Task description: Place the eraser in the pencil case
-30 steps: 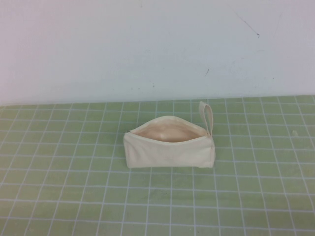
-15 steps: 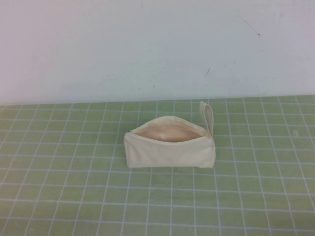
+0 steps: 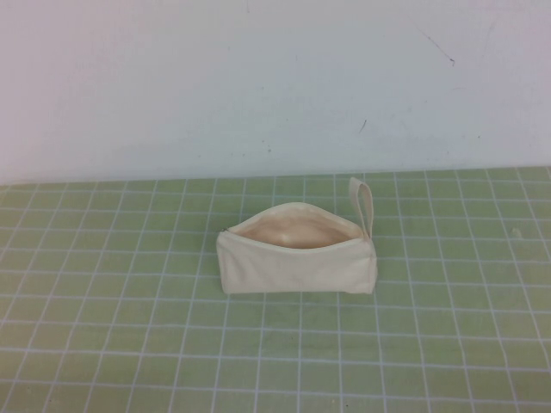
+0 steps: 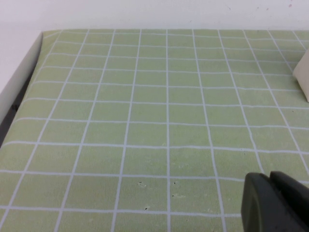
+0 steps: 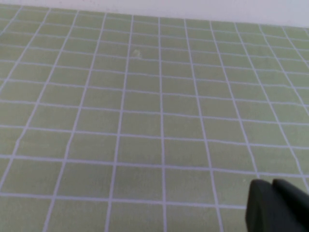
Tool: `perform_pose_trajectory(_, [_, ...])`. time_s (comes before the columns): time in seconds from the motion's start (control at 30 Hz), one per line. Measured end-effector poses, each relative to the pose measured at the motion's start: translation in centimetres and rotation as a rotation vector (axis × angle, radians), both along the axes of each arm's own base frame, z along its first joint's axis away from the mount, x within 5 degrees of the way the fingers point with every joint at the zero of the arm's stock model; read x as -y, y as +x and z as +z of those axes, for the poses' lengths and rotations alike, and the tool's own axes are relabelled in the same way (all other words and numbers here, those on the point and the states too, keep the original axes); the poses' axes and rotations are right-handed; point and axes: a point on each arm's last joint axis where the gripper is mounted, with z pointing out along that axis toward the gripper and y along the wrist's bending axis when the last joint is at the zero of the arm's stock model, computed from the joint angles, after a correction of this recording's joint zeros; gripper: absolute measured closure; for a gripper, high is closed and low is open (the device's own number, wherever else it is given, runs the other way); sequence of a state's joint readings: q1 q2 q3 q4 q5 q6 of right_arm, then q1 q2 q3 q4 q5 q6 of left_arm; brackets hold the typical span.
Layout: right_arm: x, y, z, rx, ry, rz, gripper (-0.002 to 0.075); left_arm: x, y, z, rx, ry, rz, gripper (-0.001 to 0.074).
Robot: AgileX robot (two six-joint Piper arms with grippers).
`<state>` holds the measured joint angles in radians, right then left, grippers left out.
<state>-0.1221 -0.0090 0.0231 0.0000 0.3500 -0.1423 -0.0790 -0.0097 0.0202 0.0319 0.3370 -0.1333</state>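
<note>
The cream pencil case [image 3: 297, 258] lies in the middle of the green grid mat with its top open and its loop strap [image 3: 362, 205] at the right end. A corner of it also shows in the left wrist view [image 4: 303, 77]. No eraser is in view; the inside of the case looks pale and I cannot see into its bottom. Neither arm shows in the high view. My left gripper [image 4: 270, 181] is shut and empty over bare mat left of the case. My right gripper [image 5: 272, 186] is shut and empty over bare mat.
The green grid mat [image 3: 129, 327] covers the table up to a white wall [image 3: 258, 86] at the back. In the left wrist view the mat ends at a white raised edge [image 4: 19, 82].
</note>
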Motion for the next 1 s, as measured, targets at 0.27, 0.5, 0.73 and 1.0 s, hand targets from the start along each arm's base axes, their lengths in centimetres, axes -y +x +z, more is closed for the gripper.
perform_pose_trajectory(0.27, [0.17,-0.02,0.0,0.006,0.045,-0.037,0.0726,0.0,0.0,0.0,0.0,0.0,0.0,0.0736])
perform_pose_trajectory(0.5, [0.22,-0.03,0.0,0.006,0.04,-0.041,0.0726,0.0,0.0,0.0,0.0,0.0,0.0,0.0736])
perform_pose_trajectory(0.73, [0.23,-0.03,0.0,0.005,0.037,-0.041,0.0726,0.0,0.0,0.0,0.0,0.0,0.0,0.0736])
perform_pose_trajectory(1.0, [0.23,-0.03,0.0,0.005,0.037,-0.041,0.0726,0.0,0.0,0.0,0.0,0.0,0.0,0.0736])
